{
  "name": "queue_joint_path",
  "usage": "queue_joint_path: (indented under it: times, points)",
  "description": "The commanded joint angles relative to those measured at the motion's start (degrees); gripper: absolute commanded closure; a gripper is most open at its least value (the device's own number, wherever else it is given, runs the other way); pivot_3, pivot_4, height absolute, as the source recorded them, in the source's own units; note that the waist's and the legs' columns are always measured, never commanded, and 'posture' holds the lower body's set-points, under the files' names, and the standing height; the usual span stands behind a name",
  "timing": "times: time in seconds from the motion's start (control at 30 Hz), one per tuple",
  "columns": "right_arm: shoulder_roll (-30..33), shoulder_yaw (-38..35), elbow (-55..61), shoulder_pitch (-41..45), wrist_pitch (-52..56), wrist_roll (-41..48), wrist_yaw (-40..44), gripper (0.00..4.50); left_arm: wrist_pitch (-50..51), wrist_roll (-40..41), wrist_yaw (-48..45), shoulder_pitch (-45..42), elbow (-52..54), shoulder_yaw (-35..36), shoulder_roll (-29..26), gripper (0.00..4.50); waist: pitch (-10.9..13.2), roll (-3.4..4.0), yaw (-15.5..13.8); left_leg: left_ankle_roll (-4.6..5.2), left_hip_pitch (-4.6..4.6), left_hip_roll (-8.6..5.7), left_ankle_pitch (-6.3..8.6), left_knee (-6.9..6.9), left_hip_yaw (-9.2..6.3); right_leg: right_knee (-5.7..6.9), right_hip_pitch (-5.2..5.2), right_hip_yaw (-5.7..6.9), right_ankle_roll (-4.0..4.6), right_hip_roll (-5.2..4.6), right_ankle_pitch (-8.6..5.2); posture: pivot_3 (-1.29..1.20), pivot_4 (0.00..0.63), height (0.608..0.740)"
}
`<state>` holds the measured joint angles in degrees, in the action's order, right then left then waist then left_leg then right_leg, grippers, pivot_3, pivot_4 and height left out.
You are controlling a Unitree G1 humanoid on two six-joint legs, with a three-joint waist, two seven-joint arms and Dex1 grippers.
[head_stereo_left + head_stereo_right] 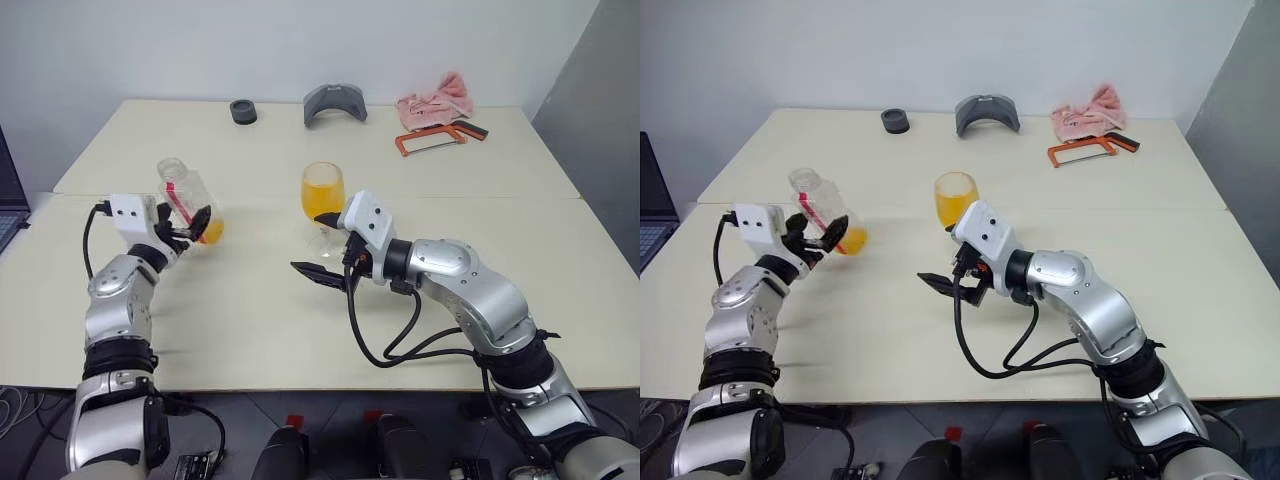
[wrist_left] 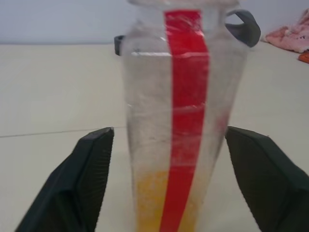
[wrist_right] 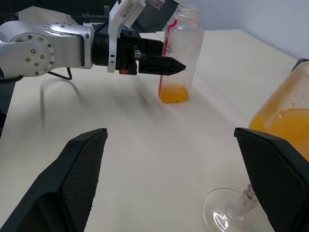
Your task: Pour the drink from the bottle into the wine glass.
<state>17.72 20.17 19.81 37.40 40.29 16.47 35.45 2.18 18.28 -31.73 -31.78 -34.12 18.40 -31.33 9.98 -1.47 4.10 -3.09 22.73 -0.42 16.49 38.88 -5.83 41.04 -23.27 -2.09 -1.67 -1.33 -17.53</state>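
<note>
Toward the left side of the tabletop [image 1: 250,330], the left gripper [image 1: 196,229] reaches level and forward with its fingers [image 2: 87,183] spread apart on either side of the bottle [image 1: 188,200], which stands upright with a little of the drink [image 1: 211,232] at its bottom and gaps between it and both fingers. Right of it across a bare stretch of tabletop, the wine glass [image 1: 322,197] stands near the middle, well filled with orange liquid. The right gripper [image 1: 322,245] comes in from the right with its elbow bent, fingers wide open just in front of the glass's stem and foot; the near edge lies well behind both grippers.
</note>
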Motion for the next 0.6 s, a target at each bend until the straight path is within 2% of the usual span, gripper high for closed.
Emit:
queue_joint_path:
  times: [0.03,0.2,0.33,0.6]
  points:
    - [0.43,-0.72,1.82,-0.11,-0.98,-0.10,0.74,0.00,-0.73,-0.03,0.12,-0.10,2.68,0.30,-0.29,0.03,0.00,0.00,-0.02,0.00,0.00,0.00,0.00,0.00,0.00,0.00,0.00,0.00,0.00,0.00,0.00,0.00,0.150,0.740]
    - [2.27,-0.91,1.61,-2.83,-3.28,-0.43,2.34,0.00,-1.38,-1.30,1.23,2.54,5.63,-0.34,0.11,0.03,0.00,0.00,-0.30,0.01,0.00,0.00,0.00,-0.01,0.02,-0.01,0.00,-0.02,0.00,0.00,0.00,0.00,0.150,0.740]
    - [3.73,-2.32,-1.14,-11.05,-14.54,-2.00,3.50,0.00,-0.68,-1.01,2.93,7.43,12.11,0.15,1.01,0.03,-0.01,-0.02,-0.57,0.02,0.00,0.01,0.01,-0.06,0.02,-0.10,0.01,-0.04,0.00,-0.03,0.00,0.00,0.150,0.740]
    - [-0.37,-9.07,-11.06,-22.48,-32.74,-7.39,-5.48,0.00,7.16,-0.04,10.07,19.70,27.56,1.93,3.75,0.03,-0.01,-0.02,-0.75,0.02,-0.10,0.08,0.02,-0.07,0.11,-0.07,0.08,-0.10,0.00,-0.05,0.00,0.00,0.150,0.740]
